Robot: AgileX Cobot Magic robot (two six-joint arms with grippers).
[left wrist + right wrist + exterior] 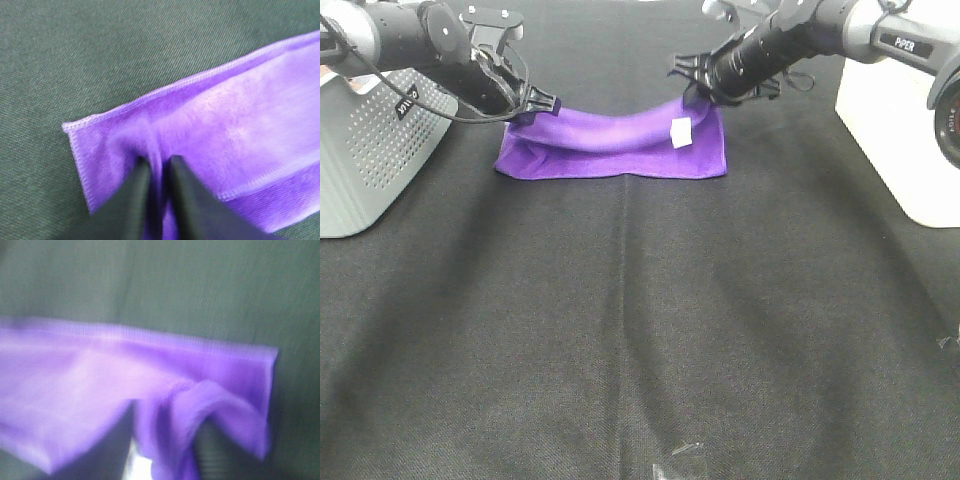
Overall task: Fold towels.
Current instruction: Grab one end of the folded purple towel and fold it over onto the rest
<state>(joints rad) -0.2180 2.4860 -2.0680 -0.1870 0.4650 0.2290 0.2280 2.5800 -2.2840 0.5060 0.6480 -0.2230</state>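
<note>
At the far middle of the black table [620,330], the purple towel [610,150] lies in a long strip. Both arms reach in low from the sides. The left fingers [542,102] pinch a back corner, and the right fingers are opening at the other. Bare table stretches in front.

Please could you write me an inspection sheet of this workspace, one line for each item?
Surface: table covered in black cloth, with a crease down the middle.
Job's things: purple towel doubled over at the far side, white tag showing.
Clutter: grey perforated basket on the left; white box on the right.
Grippers: left gripper shut on the towel's left corner; right gripper opening at its right corner.
Cables: black cable looping along the left arm.
Surroundings: nothing seen.
</note>
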